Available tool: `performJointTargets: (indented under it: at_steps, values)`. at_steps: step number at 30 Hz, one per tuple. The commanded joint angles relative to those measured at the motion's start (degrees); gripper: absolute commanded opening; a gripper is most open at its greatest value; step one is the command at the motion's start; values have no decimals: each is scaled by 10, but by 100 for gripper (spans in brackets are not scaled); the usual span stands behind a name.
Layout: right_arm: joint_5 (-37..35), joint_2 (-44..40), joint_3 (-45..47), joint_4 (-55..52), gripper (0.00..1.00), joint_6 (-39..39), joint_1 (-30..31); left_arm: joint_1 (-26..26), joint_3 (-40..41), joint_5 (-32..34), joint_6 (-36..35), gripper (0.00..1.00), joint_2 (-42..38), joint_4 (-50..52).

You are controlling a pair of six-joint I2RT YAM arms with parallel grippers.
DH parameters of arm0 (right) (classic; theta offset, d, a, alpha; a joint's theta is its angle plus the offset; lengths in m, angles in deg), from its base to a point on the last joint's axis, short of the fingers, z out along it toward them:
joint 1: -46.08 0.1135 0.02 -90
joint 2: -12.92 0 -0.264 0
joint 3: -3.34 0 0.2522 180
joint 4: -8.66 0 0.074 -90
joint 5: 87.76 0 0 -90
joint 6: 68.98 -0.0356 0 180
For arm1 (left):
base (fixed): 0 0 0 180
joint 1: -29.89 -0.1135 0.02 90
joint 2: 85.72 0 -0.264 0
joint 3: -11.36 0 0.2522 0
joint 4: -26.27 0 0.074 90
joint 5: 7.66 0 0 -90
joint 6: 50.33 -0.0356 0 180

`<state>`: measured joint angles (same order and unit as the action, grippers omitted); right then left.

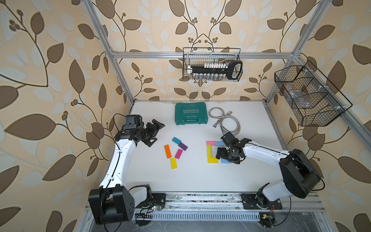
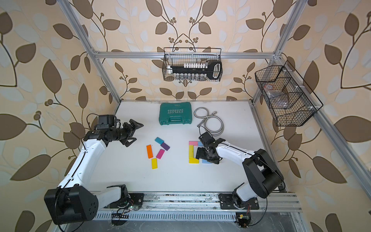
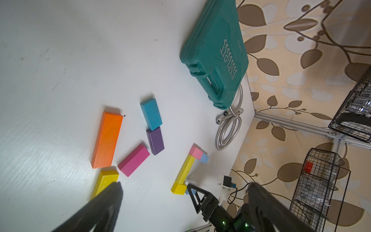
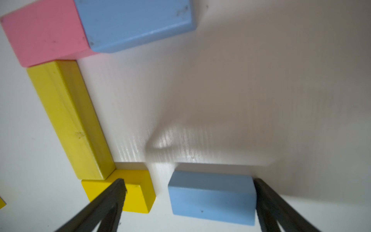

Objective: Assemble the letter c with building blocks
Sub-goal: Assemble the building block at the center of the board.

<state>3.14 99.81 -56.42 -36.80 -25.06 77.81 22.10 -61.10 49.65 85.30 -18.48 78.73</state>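
Clearly the letter is almost built. On the right of the white table [image 1: 190,176], a pink block [image 1: 210,143] and an upper blue block [image 1: 218,143] form the top bar. A long yellow block [image 1: 209,151] is the spine, and a short yellow block [image 1: 212,160] starts the bottom bar. The lower blue block [image 4: 210,196] lies in line with the short yellow one but apart from it, with bare table between them.

The right gripper [image 4: 188,181] hangs low over that spot, jaws spread wide and gripping nothing. One finger is right at the lower blue block's outer end, though whether it touches cannot be told; the other is above the short yellow block. The step in hand looks like closing the bottom bar. The next move probably calls for a gentle nudge of the lower blue block toward the yellow without knocking the spine.

The left gripper [image 1: 160,132] hovers at the table's left, jaws likewise apart and empty.

Mid-table lie an orange block [image 1: 167,151], a teal block [image 1: 176,140], a purple block [image 1: 182,146], a magenta block [image 1: 178,154] and a spare yellow block [image 1: 173,163]. At the back are a green case [image 1: 191,113] and a coiled hose [image 1: 224,118]. Leaf wallpaper [image 1: 50,80] lines the walls behind an aluminium frame [image 1: 160,53], which carries a back basket [image 1: 210,48] and a side basket [image 1: 313,118].
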Motion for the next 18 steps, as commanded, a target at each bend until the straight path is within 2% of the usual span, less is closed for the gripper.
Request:
performJointTargets:
  at_steps: [1,18]
  values:
    - [-11,12,-10,-6,96,11,-2,6,1,0,4,99,2,-14]
    - [20,-4,-13,10,96,-8,2,9,2,0,5,99,3,-17]
